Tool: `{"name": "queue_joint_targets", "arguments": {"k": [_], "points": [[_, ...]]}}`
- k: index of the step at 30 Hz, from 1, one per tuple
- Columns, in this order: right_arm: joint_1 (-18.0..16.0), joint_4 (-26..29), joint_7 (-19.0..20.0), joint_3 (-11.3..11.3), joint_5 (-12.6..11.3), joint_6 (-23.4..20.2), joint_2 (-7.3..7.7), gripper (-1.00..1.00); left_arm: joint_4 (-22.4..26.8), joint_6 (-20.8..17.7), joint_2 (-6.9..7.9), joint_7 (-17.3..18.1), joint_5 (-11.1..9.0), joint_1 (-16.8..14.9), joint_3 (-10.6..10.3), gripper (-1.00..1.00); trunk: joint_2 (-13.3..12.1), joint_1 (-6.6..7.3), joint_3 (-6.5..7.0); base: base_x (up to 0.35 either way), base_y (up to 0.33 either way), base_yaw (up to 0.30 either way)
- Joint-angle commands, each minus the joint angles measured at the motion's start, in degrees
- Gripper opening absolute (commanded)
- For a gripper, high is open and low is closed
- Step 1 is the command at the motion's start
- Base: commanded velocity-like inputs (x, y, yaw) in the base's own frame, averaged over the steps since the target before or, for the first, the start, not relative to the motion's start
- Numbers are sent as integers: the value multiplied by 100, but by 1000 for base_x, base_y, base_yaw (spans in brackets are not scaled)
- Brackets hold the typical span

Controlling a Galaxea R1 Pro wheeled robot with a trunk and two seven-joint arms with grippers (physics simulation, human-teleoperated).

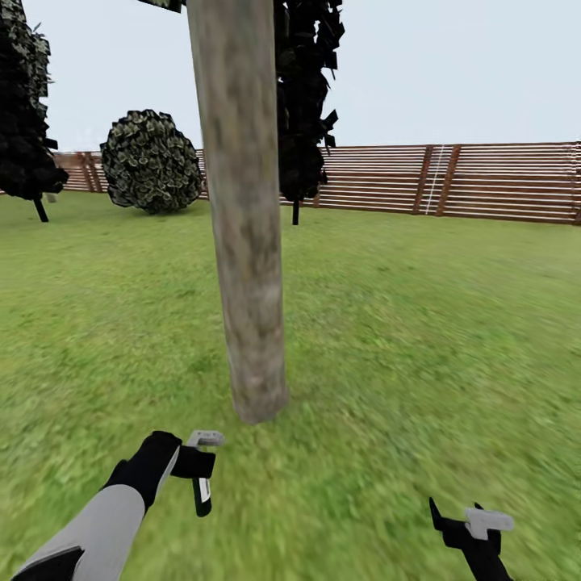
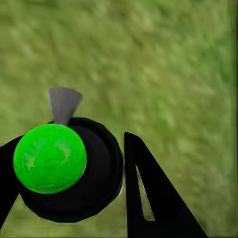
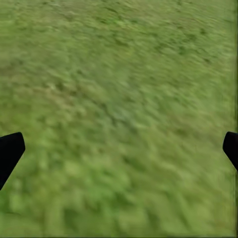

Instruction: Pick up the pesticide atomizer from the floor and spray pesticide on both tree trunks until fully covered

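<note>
Ahead of both grippers, the lawn (image 1: 420, 323) spreads to a slatted wooden fence (image 1: 484, 181). Just beyond the left gripper (image 1: 198, 468) rises a mottled tree trunk (image 1: 242, 226). That gripper is clamped on the pesticide atomizer (image 2: 69, 168), green-capped, nozzle forward. Well apart from it, the right gripper (image 1: 472, 524) hangs with fingers spread wide, holding nothing.

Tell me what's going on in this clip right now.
The robot stands on the lawn facing a tree trunk close ahead. Its left gripper holds the atomizer, a dark bottle with a bright green top, low in front of the trunk's base. The right gripper is open and empty over the grass. No spray is visible. A fence and a round bush stand behind.
</note>
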State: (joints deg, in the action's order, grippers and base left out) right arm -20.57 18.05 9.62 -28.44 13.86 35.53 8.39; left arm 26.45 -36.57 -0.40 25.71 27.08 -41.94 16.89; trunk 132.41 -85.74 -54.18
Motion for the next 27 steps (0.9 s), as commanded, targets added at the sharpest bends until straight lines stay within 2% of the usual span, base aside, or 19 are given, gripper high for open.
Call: {"name": "queue_joint_targets", "arguments": {"k": [1,5,6,10,11,19,27], "points": [[0,-3,-6,-7,1,-1,-12,100,0,0,-1,-2,3,1,0,-100,0,0,0,292,0,-265],[0,-56,0,-8,3,-2,-33,100,0,0,1,-11,20,2,-15,-100,0,0,0,321,0,-266],[0,-100,18,-4,20,-2,-48,100,-42,-24,-7,-492,30,35,-67,-100,0,0,0,15,3,-1],[0,-100,22,-4,21,-2,-48,100,-75,-90,-156,-494,17,21,-58,-100,0,0,0,4,1,0],[0,-214,17,-4,21,-2,-48,100,9,-485,-125,-531,9,9,-54,-100,0,0,0,27,-185,0],[0,-214,15,-4,21,-2,-48,100,9,-492,-155,-540,15,2,-57,-100,0,0,0,1,-35,0],[0,-214,14,-4,21,-2,-48,100,9,-490,-159,-540,21,4,-62,-100,0,0,0,-86,135,-123]]}}
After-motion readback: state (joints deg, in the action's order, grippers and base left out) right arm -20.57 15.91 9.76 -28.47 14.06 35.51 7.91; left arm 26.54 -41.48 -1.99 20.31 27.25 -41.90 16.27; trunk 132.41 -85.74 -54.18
